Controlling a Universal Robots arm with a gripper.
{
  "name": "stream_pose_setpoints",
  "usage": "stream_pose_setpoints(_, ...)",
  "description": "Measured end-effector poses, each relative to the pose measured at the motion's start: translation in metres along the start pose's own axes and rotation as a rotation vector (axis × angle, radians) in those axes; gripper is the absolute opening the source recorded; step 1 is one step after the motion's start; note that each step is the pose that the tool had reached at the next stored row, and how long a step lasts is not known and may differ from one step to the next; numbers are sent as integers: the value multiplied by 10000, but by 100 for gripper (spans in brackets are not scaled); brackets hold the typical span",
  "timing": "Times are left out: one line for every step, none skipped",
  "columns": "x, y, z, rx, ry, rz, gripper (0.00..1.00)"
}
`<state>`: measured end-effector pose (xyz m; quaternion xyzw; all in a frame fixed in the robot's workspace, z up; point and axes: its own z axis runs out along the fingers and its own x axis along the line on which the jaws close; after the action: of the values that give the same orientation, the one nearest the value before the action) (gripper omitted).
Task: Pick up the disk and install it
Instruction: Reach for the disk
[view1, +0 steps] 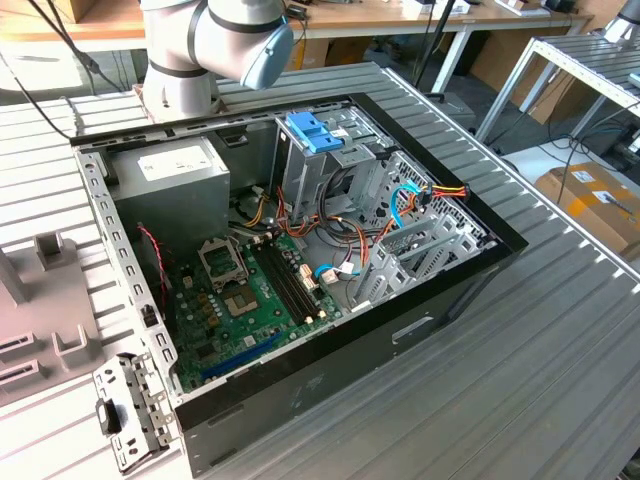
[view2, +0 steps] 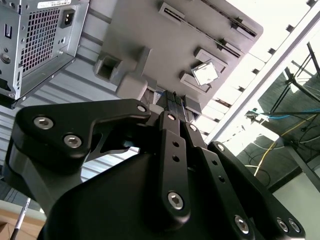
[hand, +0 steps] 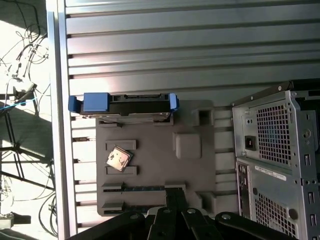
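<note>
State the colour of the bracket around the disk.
Blue; the bracket on the dark disk shows best in the first wrist view.

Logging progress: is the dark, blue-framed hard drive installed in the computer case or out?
Out. The blue-framed disk stands on edge at the edge of the grey plastic plate, outside the metal computer case.

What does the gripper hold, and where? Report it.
Not the dark rectangular hard drive in its light blue carrier: it stands on edge on the grey fixture plate, apart from the black gripper. The gripper holds nothing.
</note>
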<state>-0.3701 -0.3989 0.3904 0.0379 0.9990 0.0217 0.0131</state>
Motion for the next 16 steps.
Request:
stream_pose_setpoints(7,-1,-1,1,1,0,11)
stream_pose_setpoints(12,-1,0,0,0,0,11)
stream_pose_setpoints(18,-1,-1,0,0,0,11)
stream_pose_setpoints(23,-2,-1,0,0,0,11)
stream_pose_setpoints(31,-2,0,0,0,0,11)
stream_pose_setpoints(36,-3,-1,0,1,0,11)
stream_pose_setpoints(44,-3,-1,0,0,0,11)
stream_pose_setpoints(49,-4,-1,1,1,0,11)
stream_pose_setpoints(54,-4,-1,0,0,0,11)
stream_pose_setpoints(62,-5,-1,0,0,0,11)
stream_pose_setpoints(67,-5,-1,0,0,0,11)
stream_pose_setpoints(73,-5,-2,0,1,0,11)
stream_pose_setpoints(78,-6,-2,0,1,0,11)
stream_pose_setpoints(83,-6,-2,1,1,0,11)
stream_pose_setpoints(89,-7,-2,0,0,0,11)
stream_pose_setpoints(95,-7,-2,0,1,0,11)
